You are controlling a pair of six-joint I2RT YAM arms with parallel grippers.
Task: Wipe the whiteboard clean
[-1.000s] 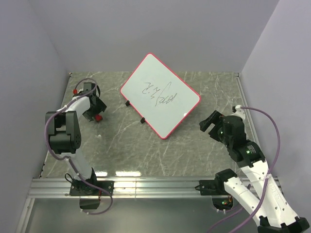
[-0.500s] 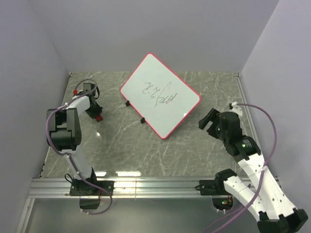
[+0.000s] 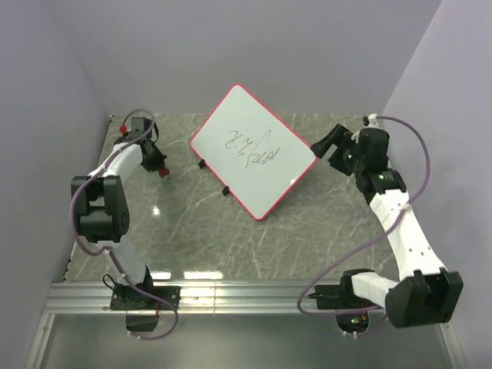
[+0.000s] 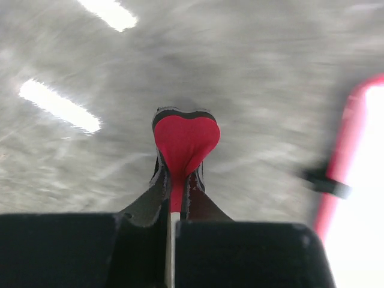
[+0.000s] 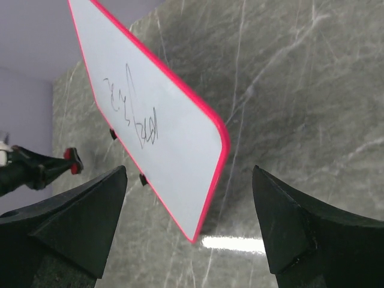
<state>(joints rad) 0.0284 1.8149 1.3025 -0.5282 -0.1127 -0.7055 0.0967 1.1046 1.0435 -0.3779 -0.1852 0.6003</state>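
Observation:
The whiteboard [image 3: 265, 188], white with a thin red rim, lies tilted mid-table with black scribbles [image 3: 252, 150] on it. Left of it, my left gripper [image 3: 159, 169] is shut on the small red-and-black eraser [image 3: 163, 172]. In the left wrist view the red eraser [image 4: 186, 141] sticks out pinched between the two fingers, and the board's rim [image 4: 351, 150] shows at the right. My right gripper [image 3: 327, 144] stands wide open just off the board's right corner. In the right wrist view the whiteboard [image 5: 174, 168] lies ahead between the spread fingers [image 5: 90, 210], untouched.
The table [image 3: 231, 246] is grey marble, with purple walls [image 3: 46, 115] on three sides. An aluminium rail [image 3: 246, 296] runs along the near edge by the arm bases. Small black feet [image 3: 226, 190] jut from the board's lower left edge.
My left gripper closed on the eraser and carried it a little toward the back. My right arm swung up and back to the board's right corner, still open.

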